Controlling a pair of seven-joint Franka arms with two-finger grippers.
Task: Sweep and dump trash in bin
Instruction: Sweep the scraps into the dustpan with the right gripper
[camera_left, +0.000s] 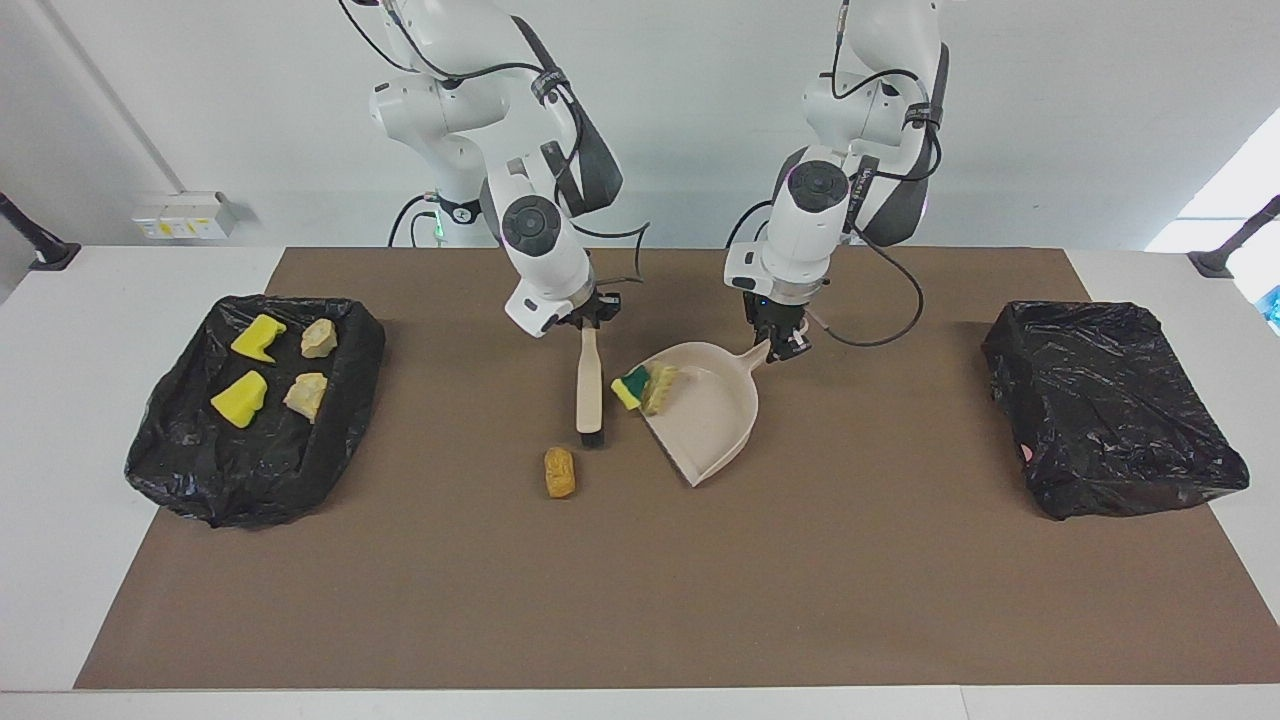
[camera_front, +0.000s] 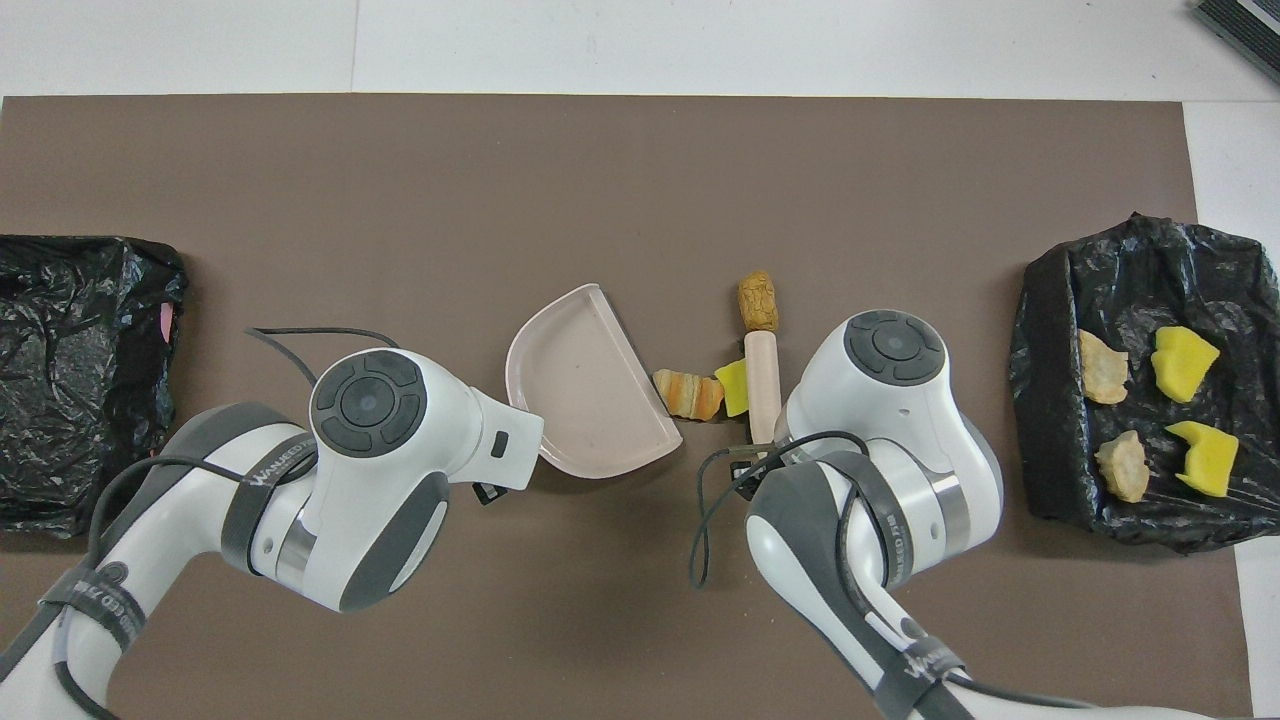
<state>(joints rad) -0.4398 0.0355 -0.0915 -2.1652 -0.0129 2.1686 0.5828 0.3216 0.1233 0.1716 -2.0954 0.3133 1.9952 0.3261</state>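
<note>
Brown mat: bun (beside brush)

A brown mat covered the table; a bun lay mid-mat, black bins at both ends.

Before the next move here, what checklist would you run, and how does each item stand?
1. Brush held by the right end effector: ok.
2. Dustpan handle held by the left end effector: ok.
3. Sponge and croissant fully inside the dustpan: cannot tell; they sit at its lip.
4. Bun gathered: not ok; it lies alone on the mat.
5. Bin at the right arm's end open: ok.
</note>
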